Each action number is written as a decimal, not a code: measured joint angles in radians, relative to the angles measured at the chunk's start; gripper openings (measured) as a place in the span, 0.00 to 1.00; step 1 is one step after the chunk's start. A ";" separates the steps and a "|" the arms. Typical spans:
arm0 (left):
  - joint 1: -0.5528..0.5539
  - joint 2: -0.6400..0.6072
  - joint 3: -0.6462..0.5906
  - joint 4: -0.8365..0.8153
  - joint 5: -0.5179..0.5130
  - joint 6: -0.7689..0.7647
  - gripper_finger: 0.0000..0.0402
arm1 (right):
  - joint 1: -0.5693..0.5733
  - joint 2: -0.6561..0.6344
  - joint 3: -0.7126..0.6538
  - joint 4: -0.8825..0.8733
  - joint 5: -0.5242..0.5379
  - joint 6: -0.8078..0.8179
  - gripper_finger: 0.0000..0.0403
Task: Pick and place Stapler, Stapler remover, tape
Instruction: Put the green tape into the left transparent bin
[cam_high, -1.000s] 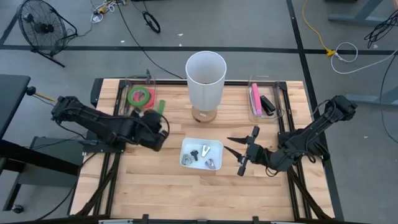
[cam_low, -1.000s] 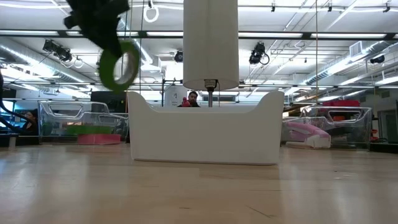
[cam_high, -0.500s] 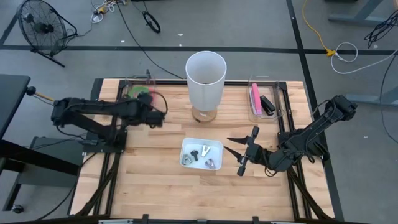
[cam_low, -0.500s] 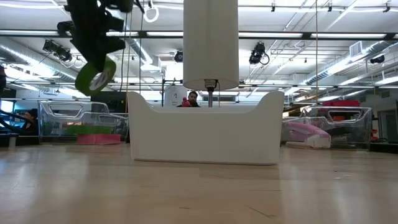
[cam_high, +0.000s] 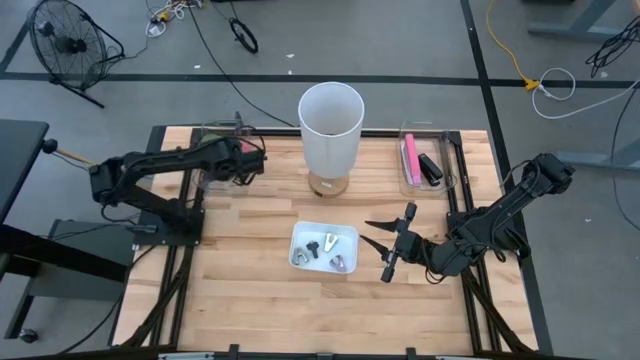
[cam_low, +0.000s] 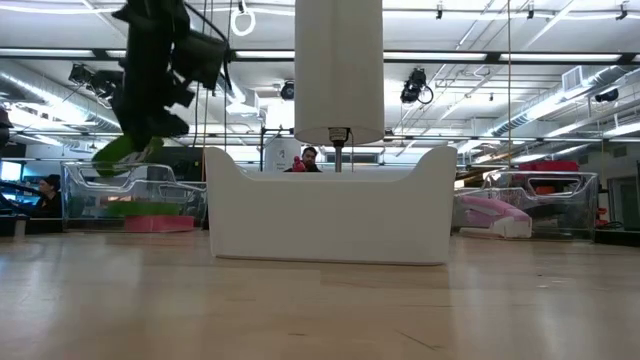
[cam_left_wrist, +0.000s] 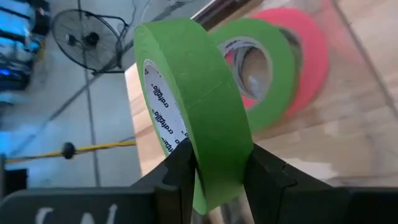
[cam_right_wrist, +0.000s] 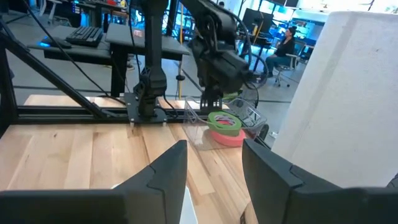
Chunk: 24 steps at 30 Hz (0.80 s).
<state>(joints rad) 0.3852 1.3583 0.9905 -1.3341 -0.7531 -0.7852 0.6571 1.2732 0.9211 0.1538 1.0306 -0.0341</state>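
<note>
A green tape roll (cam_left_wrist: 199, 81) is held in my shut left gripper (cam_left_wrist: 217, 171), which hangs over the clear bin (cam_high: 212, 135) at the table's far left. In the bin a second green roll (cam_left_wrist: 270, 74) lies on a pink roll (cam_left_wrist: 314, 53). In the low view the held roll (cam_low: 125, 152) shows nearly edge-on. A pink stapler (cam_high: 409, 157) and a black one (cam_high: 431, 168) lie in the far-right bin. Metal staple removers (cam_high: 338, 262) lie in the white tray (cam_high: 300, 236). My right gripper (cam_high: 378, 235) waits open to the right of the tray. My left gripper pinches the roll's band across its width (cam_left_wrist: 217, 149), one finger (cam_left_wrist: 180, 168) on each flat side. The fingers slant down toward the table's far edge. The roll is lifted clear above the bin and sticks out past the fingers, tilted.
A tall white cylinder (cam_high: 331, 125) stands at the far middle, between the two bins. Bare wood lies along the near edge (cam_high: 320, 320). People sit in the room behind the table (cam_low: 310, 158).
My left gripper has swung from the left middle of the table toward the far edge and sunk a little, ending over the left bin. The green roll went with it and has tipped from face-on to nearly edge-on in the low view.
</note>
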 joint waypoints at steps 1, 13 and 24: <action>0.012 0.007 -0.012 0.025 -0.005 0.016 0.27 | 0.000 0.000 0.000 -0.002 0.000 0.000 0.38; 0.076 0.097 -0.043 0.173 0.049 0.142 0.27 | -0.003 0.000 0.000 -0.010 0.000 0.000 0.38; 0.078 0.124 -0.043 0.182 0.058 0.143 0.61 | -0.003 0.000 0.000 -0.015 0.001 -0.001 0.38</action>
<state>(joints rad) 0.4629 1.4818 0.9478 -1.1524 -0.6956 -0.6423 0.6537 1.2732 0.9211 0.1390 1.0313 -0.0349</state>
